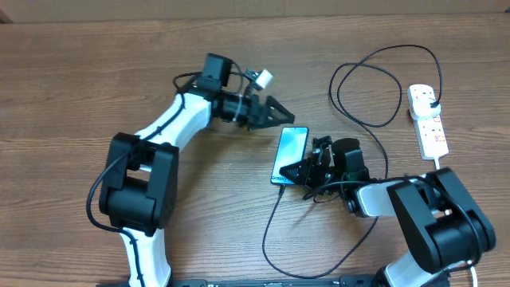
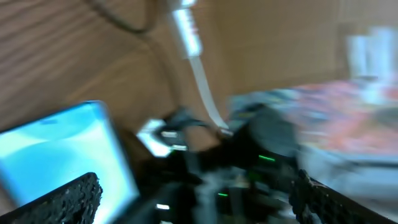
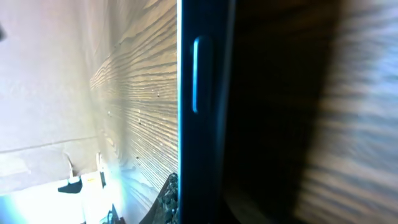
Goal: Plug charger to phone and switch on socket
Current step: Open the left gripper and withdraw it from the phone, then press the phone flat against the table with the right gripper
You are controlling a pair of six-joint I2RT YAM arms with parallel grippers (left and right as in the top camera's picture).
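Wood-grain table point(image 1: 72, 88) (warm brown), evenly lit

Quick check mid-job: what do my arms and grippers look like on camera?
Both arms are alike: the left arm and right arm have white shell links between bulky black joint housings, with thin black cables looped alongside. The left gripper and right gripper are black and wedge-shaped; the left one's fingers show rough, dotted pads.

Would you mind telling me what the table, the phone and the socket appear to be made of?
The table looks like wood or wood-look laminate, matte, with visible grain. The phone seems glass-fronted: a glossy, glowing cyan screen, dark edges. The socket is probably hard white plastic, smooth and moulded.
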